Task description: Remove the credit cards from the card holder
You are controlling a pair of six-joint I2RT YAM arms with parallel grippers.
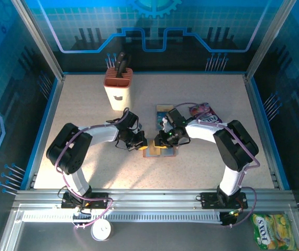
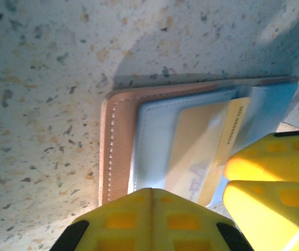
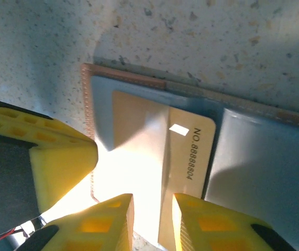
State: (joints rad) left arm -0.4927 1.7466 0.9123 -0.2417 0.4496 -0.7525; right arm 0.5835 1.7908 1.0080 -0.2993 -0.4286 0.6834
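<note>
The card holder [image 1: 159, 153] lies open and flat on the speckled surface [image 1: 86, 110], near its middle, between the two arms. One yellow card [image 2: 201, 146] sits in a blue-grey pocket, part of it sticking out. At the back left a tan knife block [image 1: 118, 86] holds dark handles [image 1: 120, 60] upright. In the left wrist view the card holder [image 2: 119, 146] shows a brown stitched outer edge with pale blue-grey lining inside it. In the right wrist view the card [image 3: 188, 151] carries a small white patch and a printed number along its exposed end, and the card holder's [image 3: 264, 178] other blue-grey half spreads out beside it. The left end effector [image 2: 152, 196] is clenched, its yellow pads together with nothing between them, its tip over the holder's edge. It also appears in the top view [image 1: 139, 142] and at the left of the right wrist view [image 3: 60, 162]. The right end effector [image 3: 153, 209] has its jaws a little apart, released, with the card's exposed part showing in the gap. It sits close beside the left one [image 2: 233, 180], over the holder [image 1: 162, 140]. Behind the holder a flat teal and yellow rectangle [image 1: 164, 111], seemingly another card, lies just beside a purple packet [image 1: 204, 111]. A green and yellow snack bag [image 1: 272, 230] and a white round object [image 1: 102, 230] rest off the surface, near the arm bases. Both end effectors cover much of the holder from above.
</note>
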